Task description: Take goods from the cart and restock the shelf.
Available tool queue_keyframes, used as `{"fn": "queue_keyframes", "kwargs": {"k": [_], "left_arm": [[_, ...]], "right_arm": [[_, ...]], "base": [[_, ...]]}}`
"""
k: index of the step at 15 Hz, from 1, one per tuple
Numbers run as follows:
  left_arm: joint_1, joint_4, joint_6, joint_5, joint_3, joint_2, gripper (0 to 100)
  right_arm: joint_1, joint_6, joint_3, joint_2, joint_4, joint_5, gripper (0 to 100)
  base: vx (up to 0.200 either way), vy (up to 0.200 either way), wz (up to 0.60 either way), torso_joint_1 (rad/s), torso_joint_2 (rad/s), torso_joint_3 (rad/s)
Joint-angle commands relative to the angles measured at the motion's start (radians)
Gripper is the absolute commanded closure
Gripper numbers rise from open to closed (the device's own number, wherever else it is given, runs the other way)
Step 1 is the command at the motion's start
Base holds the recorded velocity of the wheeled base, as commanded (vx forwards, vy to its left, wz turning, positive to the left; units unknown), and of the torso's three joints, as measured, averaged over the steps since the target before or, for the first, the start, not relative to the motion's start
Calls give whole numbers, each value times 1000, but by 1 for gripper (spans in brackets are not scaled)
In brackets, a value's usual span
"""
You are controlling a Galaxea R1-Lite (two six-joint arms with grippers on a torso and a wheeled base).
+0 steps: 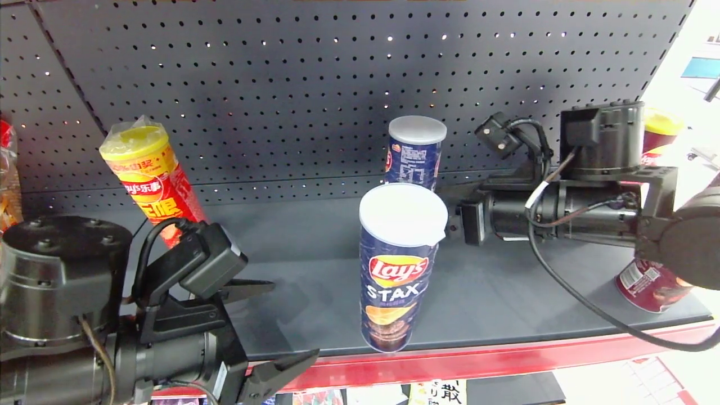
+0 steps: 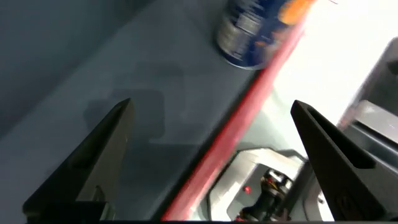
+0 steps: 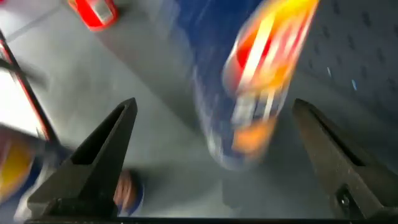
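Head view is showing a grey shelf (image 1: 506,292) with a red front lip and a perforated back panel (image 1: 281,84). A front blue can (image 1: 400,270) of chips is standing upright near the shelf's front edge, about the middle. A second blue can (image 1: 415,151) is standing upright behind it, close to the back panel. At the left a leaning red can (image 1: 151,179) with a yellow lid is tilting its top to the left, and its foot is hidden behind the left arm. At the right end another red can (image 1: 652,284) is sitting near the front edge, partly covered by the right arm. A snack packet (image 1: 8,180) is showing at the far left edge.

The left gripper (image 1: 275,326) is hanging at the near left, over the shelf's front lip, its jaws spread wide and holding nothing. Its wrist view is showing bare shelf and the red lip between the fingers.

The right arm is lying across the shelf from the right, pointing left between the two blue cans. In its wrist view the right gripper (image 3: 212,106) is gaping wide with a blurred blue can ahead between the fingers. I cannot tell which blue can it is, or whether the fingers are touching it.
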Motion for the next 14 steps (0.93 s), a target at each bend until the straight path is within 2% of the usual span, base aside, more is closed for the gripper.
{"fn": "queue_keyframes", "kwargs": {"k": [1,5,9,14], "left_arm": [[17,1,1,12,-19,26,0],[19,1,18,27,-28,64,0],[14,-1,67,30,-36,124,0],[11,-1,84,30,-86,187,0]], "right_arm": [[-3,-2,95,-120,-1,-34,0],[-5,12,264,-270,-1,-58,0],[4,6,424,-488,1,-55,0],[20,10,543,-735,7,-55,0]], "base": [[0,0,0,0,0,0],[0,0,0,0,0,0],[0,0,0,0,0,0],[0,0,0,0,0,0]]}}
